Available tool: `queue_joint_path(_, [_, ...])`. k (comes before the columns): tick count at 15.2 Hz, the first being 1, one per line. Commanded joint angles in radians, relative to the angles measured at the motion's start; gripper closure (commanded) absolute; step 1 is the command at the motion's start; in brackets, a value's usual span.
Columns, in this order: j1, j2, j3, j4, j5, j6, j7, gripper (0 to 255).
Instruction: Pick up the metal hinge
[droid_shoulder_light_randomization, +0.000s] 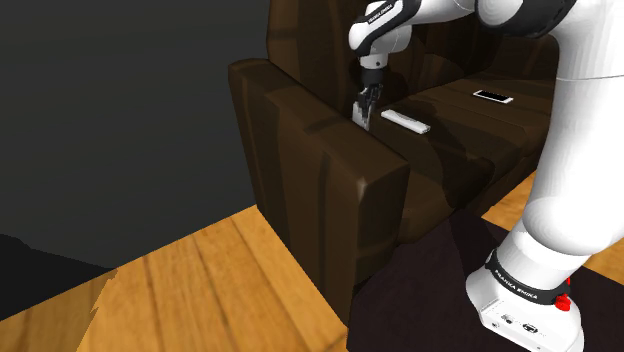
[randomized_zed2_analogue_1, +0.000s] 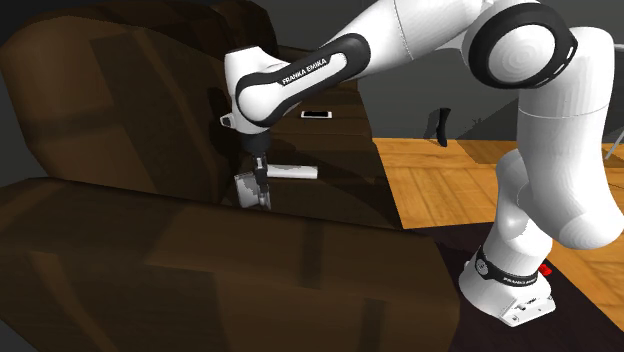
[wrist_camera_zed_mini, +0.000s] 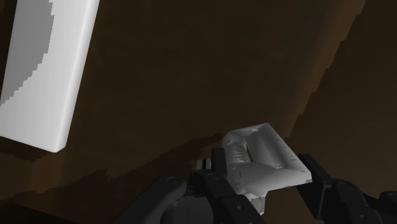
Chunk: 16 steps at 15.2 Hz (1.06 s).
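A light grey metal hinge (wrist_camera_zed_mini: 257, 156) sits between my two black fingers, which clasp it from both sides. In the shoulder view my gripper (droid_shoulder_light_randomization: 364, 108) points straight down at the brown sofa seat, close to the armrest (droid_shoulder_light_randomization: 300, 130), with the hinge (droid_shoulder_light_randomization: 361, 115) at its tips. The second exterior view shows the gripper (randomized_zed2_analogue_1: 260, 190) with the pale hinge (randomized_zed2_analogue_1: 248, 190) just above the seat cushion; I cannot tell whether it touches the cushion.
A white remote (droid_shoulder_light_randomization: 405, 121) (randomized_zed2_analogue_1: 292, 171) (wrist_camera_zed_mini: 44, 70) lies on the seat beside the gripper. A white-edged phone (droid_shoulder_light_randomization: 493, 97) (randomized_zed2_analogue_1: 316, 114) rests farther along the sofa. The wooden floor (droid_shoulder_light_randomization: 200, 280) and a dark rug (droid_shoulder_light_randomization: 430, 290) lie below. The high sofa back (randomized_zed2_analogue_1: 120, 90) rises close by.
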Motion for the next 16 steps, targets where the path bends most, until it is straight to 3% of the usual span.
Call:
queue_joint_path(1, [0.001,-0.009,-0.001,0.010,-0.003,-0.018,0.002,255])
queue_joint_path(16, [0.001,-0.049,-0.007,0.131,-0.017,-0.179,0.013,255])
